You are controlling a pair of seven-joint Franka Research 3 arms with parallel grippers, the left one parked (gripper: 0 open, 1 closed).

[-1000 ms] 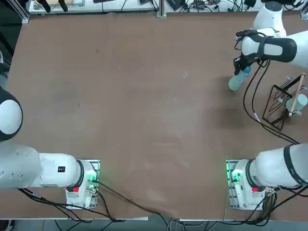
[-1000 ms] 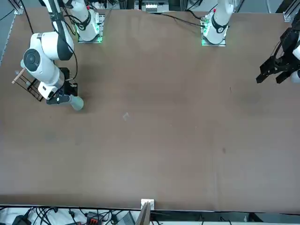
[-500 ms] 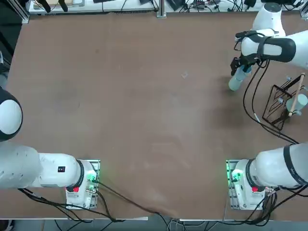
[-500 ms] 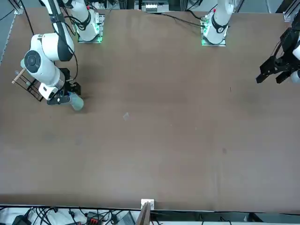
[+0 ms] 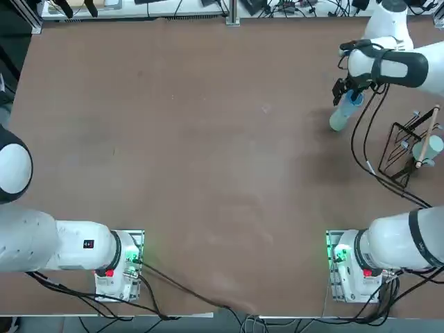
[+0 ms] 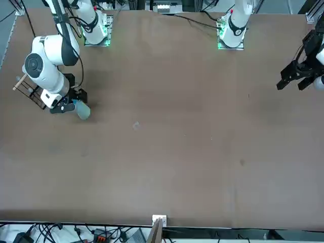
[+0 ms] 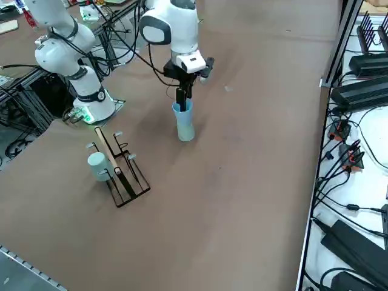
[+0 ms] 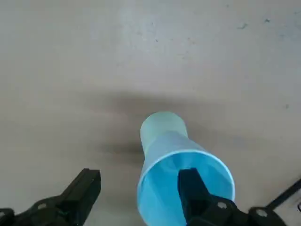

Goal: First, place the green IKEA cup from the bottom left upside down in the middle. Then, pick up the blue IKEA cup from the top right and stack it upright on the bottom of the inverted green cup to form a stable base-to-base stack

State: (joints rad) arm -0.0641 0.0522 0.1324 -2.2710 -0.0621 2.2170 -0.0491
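Right now the right gripper (image 8: pixel 136 193) hangs just over the two stacked cups at the far right part of the table (image 5: pixel 208 139), its fingers spread wide and gripping nothing. In the wrist view one finger (image 8: pixel 190 188) sits over the open mouth of the blue IKEA cup (image 8: pixel 186 190), while the other stands clear outside the rim, so the cup's wall lies between them without a visible pinch. The blue cup stands upright, mouth up, on top of the green IKEA cup (image 7: pixel 185 131), which rests mouth down on the table; the two meet base to base. From the right side the gripper points straight down at the blue cup's rim (image 7: pixel 182 109). Nearby, toward the table's right edge, a black wire rack (image 7: pixel 121 173) holds a pale aqua cup (image 7: pixel 97 165).
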